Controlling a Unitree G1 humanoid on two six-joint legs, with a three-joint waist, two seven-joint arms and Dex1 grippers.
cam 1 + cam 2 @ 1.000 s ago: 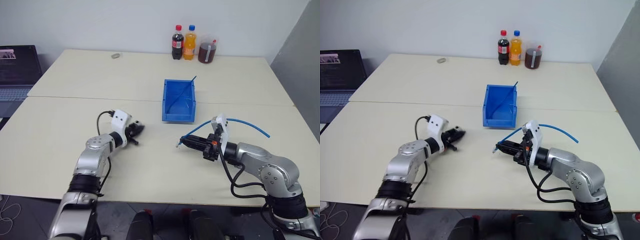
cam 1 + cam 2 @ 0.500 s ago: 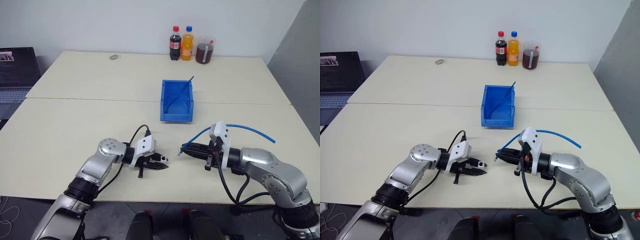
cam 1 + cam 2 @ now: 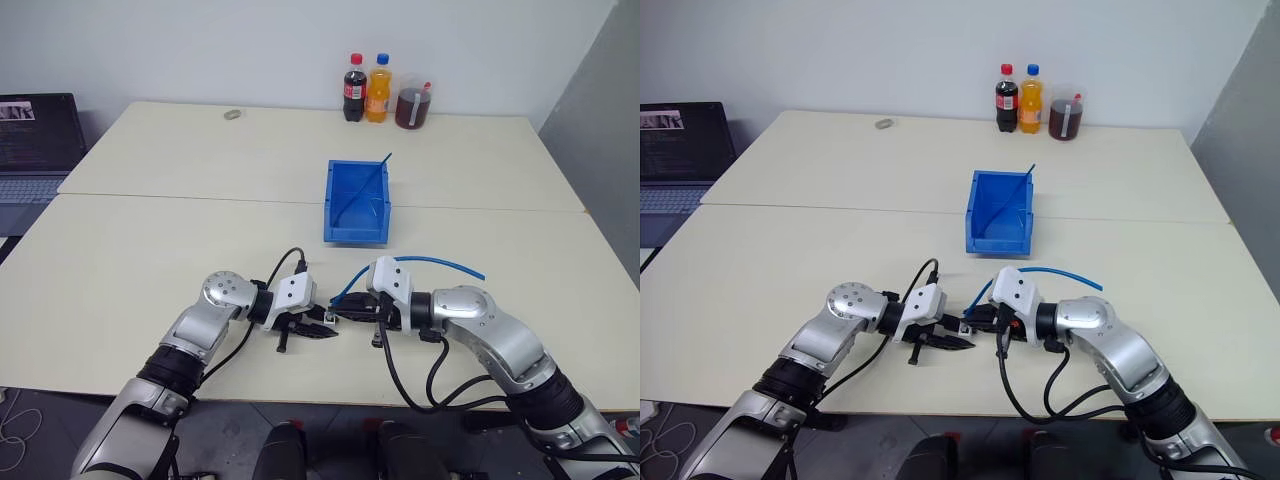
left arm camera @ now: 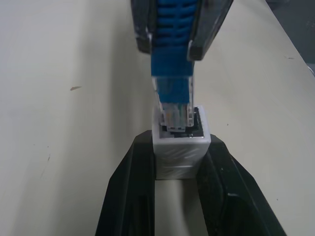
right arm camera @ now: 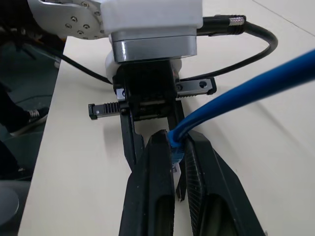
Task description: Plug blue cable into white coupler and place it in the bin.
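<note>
Your left gripper [image 4: 179,162] pinches the light, rigid white coupler [image 4: 181,147] while your right gripper [image 5: 178,162] clamps the limp blue cable [image 4: 170,73] by its stiff boot, so keep both holds close to the fragile clear plug [image 4: 173,115].

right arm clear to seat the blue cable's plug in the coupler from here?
Probably yes. The blue cable plug sits at the white coupler socket mouth, lined up, nothing between. Left gripper holds the coupler; right gripper holds the cable.

The two head views are looking down over the table [image 3: 150,250]. Each wrist camera is looking very near at the meeting grippers, sharing this middle spot.
</note>
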